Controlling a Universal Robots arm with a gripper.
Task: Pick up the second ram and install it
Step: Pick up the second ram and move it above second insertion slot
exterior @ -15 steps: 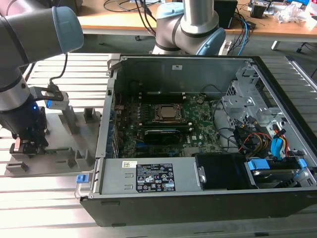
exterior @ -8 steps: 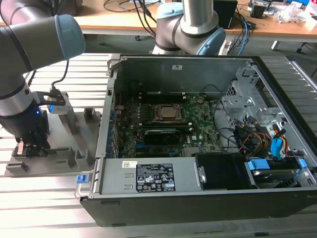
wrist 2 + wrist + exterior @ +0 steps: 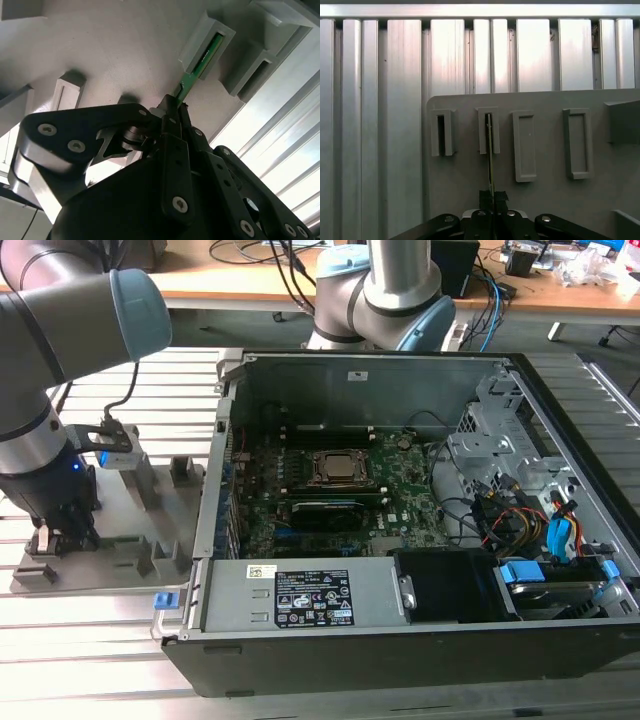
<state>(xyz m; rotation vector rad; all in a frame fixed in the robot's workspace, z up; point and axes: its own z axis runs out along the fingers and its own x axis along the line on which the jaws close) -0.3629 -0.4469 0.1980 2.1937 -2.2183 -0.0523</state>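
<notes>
Ram, a thin green stick, is clamped at its near end between the closed fingers of the gripper, while its far end sits inside a grey slotted holder on the fixture plate, as the second wrist view shows. In the first wrist view the ram appears edge-on as a narrow line running straight from the gripper into the holder, with the jaws drawn together on either face of the board. A like holder stands just beside it on the plate, and two flat grey blocks stand on its other side. The plate lies on a table of ribbed aluminium slats. In the exterior view the arm reaches down at the exterior view's left, its gripper low over the plate, near the plate's far corner from the computer. An open computer case sits just beside the plate on the exterior view's right, lying on its side with the green motherboard exposed, well apart from the gripper. Coloured cables bunch at the case's right end.
</notes>
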